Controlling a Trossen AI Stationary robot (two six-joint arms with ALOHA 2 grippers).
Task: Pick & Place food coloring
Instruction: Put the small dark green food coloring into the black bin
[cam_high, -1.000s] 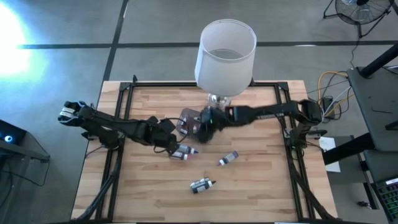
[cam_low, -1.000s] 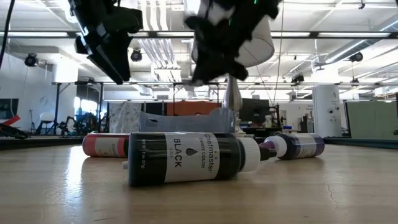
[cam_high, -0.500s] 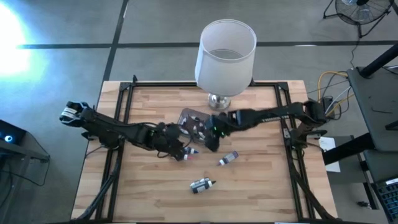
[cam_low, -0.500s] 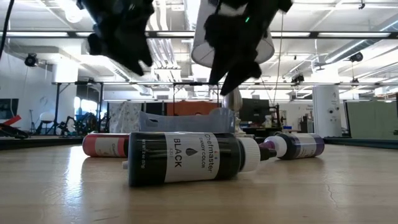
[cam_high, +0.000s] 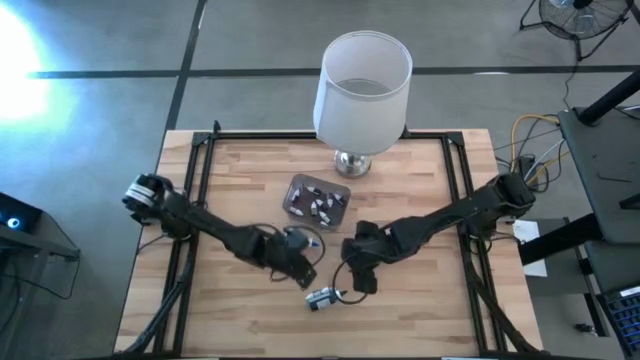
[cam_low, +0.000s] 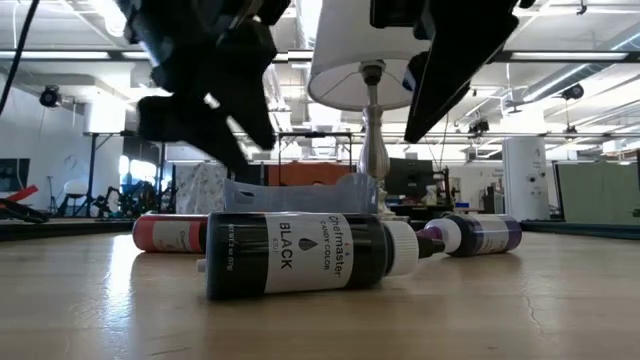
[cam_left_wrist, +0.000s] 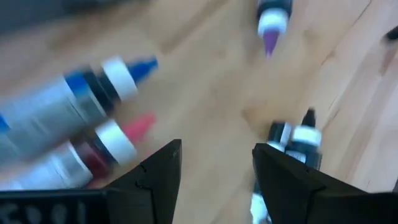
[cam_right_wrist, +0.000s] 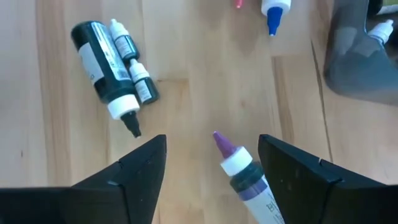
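Several food coloring bottles lie on their sides on the wooden table. They include a large black one (cam_high: 325, 297) with two tiny ones (cam_right_wrist: 135, 67) against it, a purple-tipped one (cam_right_wrist: 249, 179), a blue one (cam_left_wrist: 74, 102) and a red one (cam_left_wrist: 87, 155). More tiny bottles lie inside the greyish tub (cam_high: 296, 186). My right gripper (cam_right_wrist: 211, 155) hangs open above the purple bottle, a finger on either side, not touching it. My left gripper (cam_left_wrist: 214, 168) hangs open over bare wood between the red and blue pair and the black bottle.
A lamp with a white shade (cam_high: 362, 88) stands on a metal foot at the table's far edge, just behind the tub. Black frame rails run along the table's left and right edges. Bare wood lies toward the near left and near right corners.
My right gripper has gone from above the tub toward the table's near edge and now hangs over the purple bottle. My left gripper has gone a little toward the near edge, past the red and blue bottles. The bottles on the table have kept their places.
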